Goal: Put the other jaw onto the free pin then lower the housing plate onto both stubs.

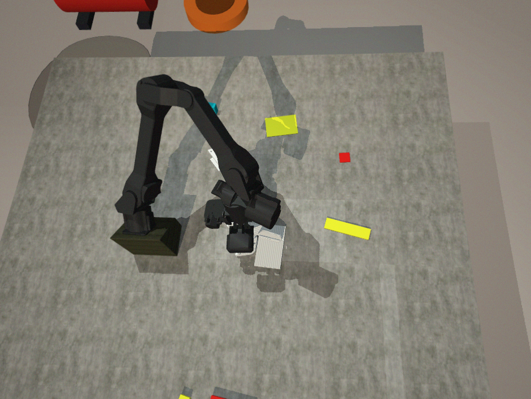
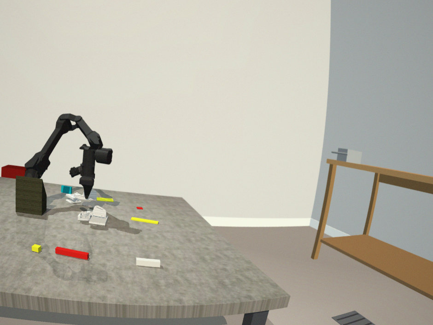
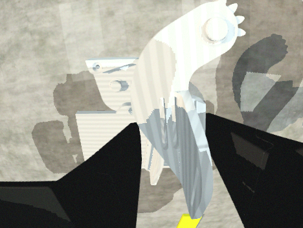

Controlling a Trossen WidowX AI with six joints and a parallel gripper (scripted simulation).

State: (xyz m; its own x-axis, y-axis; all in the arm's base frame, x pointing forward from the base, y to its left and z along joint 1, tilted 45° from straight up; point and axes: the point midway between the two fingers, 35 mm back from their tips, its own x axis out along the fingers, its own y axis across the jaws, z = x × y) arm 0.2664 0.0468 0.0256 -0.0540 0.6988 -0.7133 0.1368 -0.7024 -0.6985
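Observation:
My gripper (image 1: pixel 240 245) (image 2: pixel 87 197) (image 3: pixel 170 125) is shut on the loose white jaw (image 2: pixel 91 193) (image 3: pixel 155 58). In the wrist view its toothed end with a round boss points up and right, and its tapered tip points down. It hangs above the table, over part of the white base (image 1: pixel 268 254) (image 3: pixel 95 136). A round peg (image 3: pixel 116 85) on the base shows left of the held jaw. The other jaw (image 2: pixel 99 211) appears to sit on the base; its pin and teeth are hidden. A small white part (image 1: pixel 213 159) (image 2: pixel 73 200), possibly the housing plate, lies farther back, partly behind the arm in the top view.
A yellow block (image 1: pixel 281 125) (image 2: pixel 104 199) and a teal block (image 1: pixel 213 107) (image 2: pixel 66 189) are behind. A red square (image 1: pixel 344 157) and a yellow bar (image 1: pixel 347 228) (image 2: pixel 144 220) lie right. A red bar (image 2: pixel 71 252), a white bar (image 2: pixel 148 262) and a yellow cube (image 2: pixel 36 248) lie in front.

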